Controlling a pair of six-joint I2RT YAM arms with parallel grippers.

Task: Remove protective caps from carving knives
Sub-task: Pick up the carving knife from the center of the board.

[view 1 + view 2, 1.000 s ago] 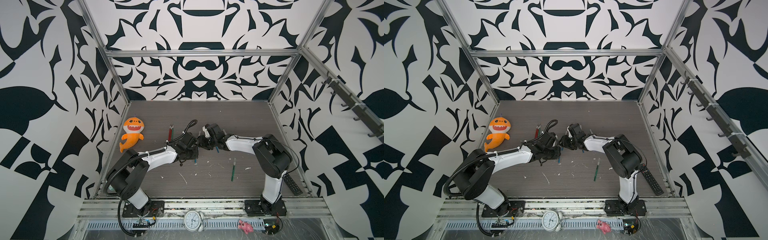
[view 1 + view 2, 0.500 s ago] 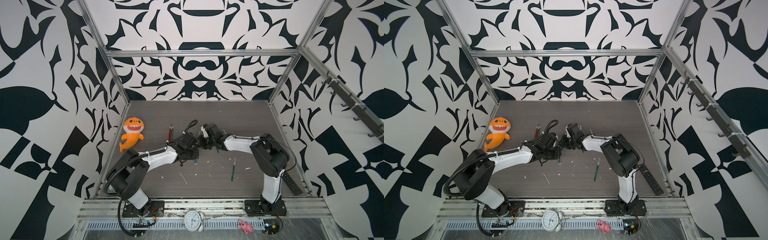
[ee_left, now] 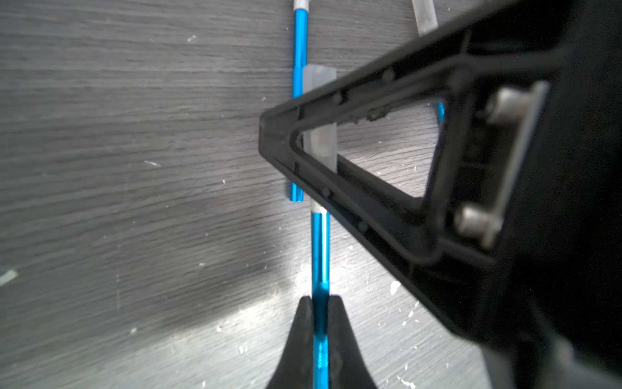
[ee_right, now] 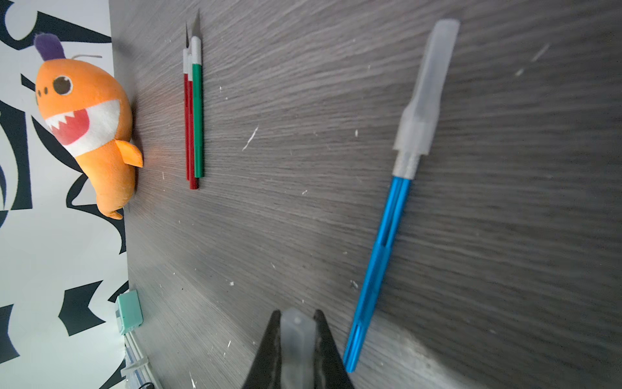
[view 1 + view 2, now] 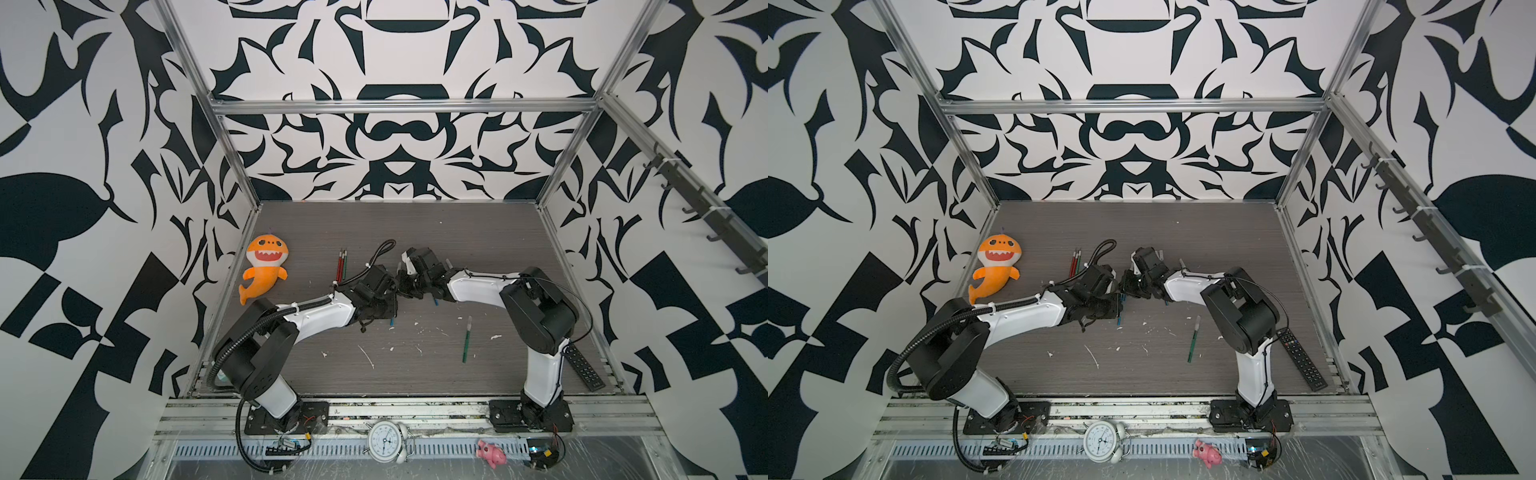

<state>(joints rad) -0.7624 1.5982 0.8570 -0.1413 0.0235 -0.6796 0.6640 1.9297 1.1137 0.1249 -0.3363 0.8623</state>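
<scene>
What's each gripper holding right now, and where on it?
Left gripper clamps the blue knife by its handle; right gripper pinches that knife's protective cap from both sides.

Left arm point(image 5: 324, 318): white moulded shell links between black joint housings.
Right arm point(image 5: 478, 287): same white-and-black build; large black block at the elbow.
Conduit point(image 5: 249, 328): black ribbed hose along the left arm, bound with a white cable tie point(image 5: 296, 308).
Thin cable point(image 5: 590, 318): black, single strand, arcing off the right arm's elbow block.
Base plates point(image 5: 316, 411): flat, black, one under each arm; fine red wires beside them.
Left gripper point(image 3: 320, 303): matte black fingers, tapering to narrow tips.
Right gripper point(image 4: 298, 323): black tapering fingers; seen side-on in the left wrist view, a finger point(image 3: 356, 205) is an open triangular frame.
Screws point(image 3: 505, 104): two silver heads at that frame's wide end.
</scene>
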